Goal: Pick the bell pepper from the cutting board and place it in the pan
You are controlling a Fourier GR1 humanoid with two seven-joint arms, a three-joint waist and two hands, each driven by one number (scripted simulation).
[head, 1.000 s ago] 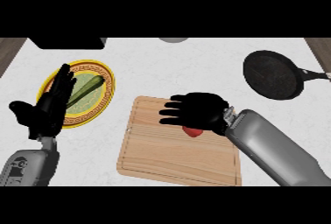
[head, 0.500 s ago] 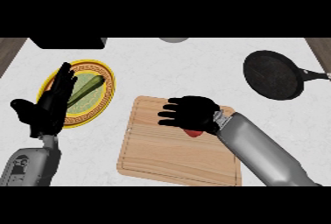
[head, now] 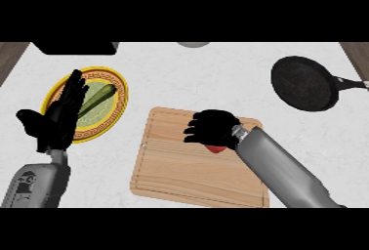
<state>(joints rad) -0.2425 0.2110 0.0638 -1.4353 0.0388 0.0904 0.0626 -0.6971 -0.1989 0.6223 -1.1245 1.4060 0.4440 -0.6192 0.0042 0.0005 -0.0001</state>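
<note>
In the head view, the right hand (head: 211, 128) sits over the upper right part of the wooden cutting board (head: 180, 171), its grey forearm running down and to the right toward the lower edge. The fingers are curled downward and inward, and a small patch of red, the bell pepper (head: 215, 148), shows just beneath the heel of the hand, at the point where the black hand meets the forearm. Most of the bell pepper is hidden under the hand, so only this sliver can be seen; the fingers appear curled round it, and it lies on or just above the cutting board, though which of the two cannot be told. The cutting board lies on the pale speckled surface (head: 209, 78), a little right of centre, with its lower half bare. The black pan (head: 304, 83) stands well apart from the hand, toward the upper right of the surface, its handle pointing right toward the edge; nothing shows inside it. At the left, the left hand (head: 57, 122) is open, fingers straight and pointing up, thumb spread to the left, resting partly in front of a yellow-rimmed plate (head: 117, 105). On that plate lies a long green vegetable (head: 99, 100), tilted, just right of the fingers. A dark object (head: 75, 47) lies at the upper left of the surface.
</note>
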